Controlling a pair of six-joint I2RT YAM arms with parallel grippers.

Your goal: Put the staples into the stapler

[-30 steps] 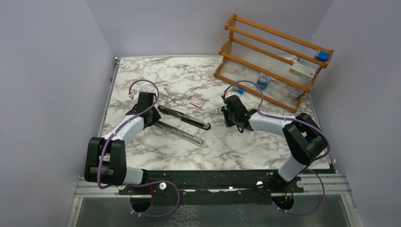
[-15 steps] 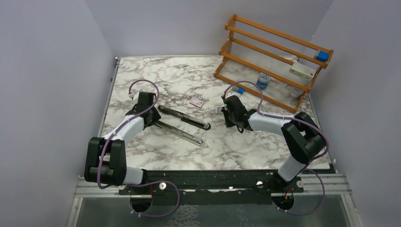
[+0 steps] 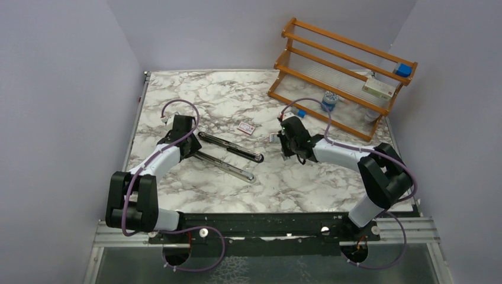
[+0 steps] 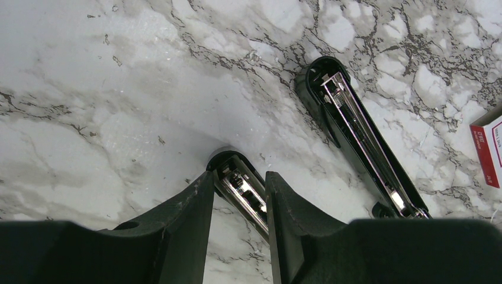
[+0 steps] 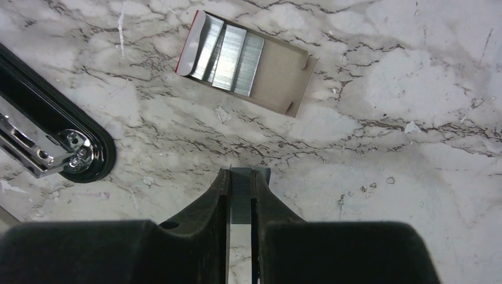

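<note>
- Fingers (image 5: 216, 198) of the right gripper (image 5: 241, 175) are pressed together on a thin grey staple strip (image 5: 241, 201). That's only readable from the right wrist cam. From the top cam the right gripper (image 3: 285, 142) is just a black blob low over the table (image 3: 308, 177).
- Just past that strip, an opened cardboard tray (image 5: 284, 77) can be seen lying flat, with more staples (image 5: 231, 50) packed into its red-edged end. From above it's a tiny pale speck (image 3: 273, 138) beside the gripper.
- The rounded tip of one stapler (image 5: 89, 160) is caught at the left edge of the right wrist view, apart from the tray.
- The left gripper (image 4: 240, 177) is part open around one of the staplers (image 4: 361, 136), with a finger on each side near that stapler's end. The other stapler lies alongside, silver channel facing up.
- Only the top view shows the two staplers, each splayed fully open into one long bar.
- A pink-red box (image 3: 246, 128) sits near the far bar and is clipped at the left wrist view's right edge (image 4: 488, 151).
- A wooden rack (image 3: 349, 41) is parked at the far right corner.
</note>
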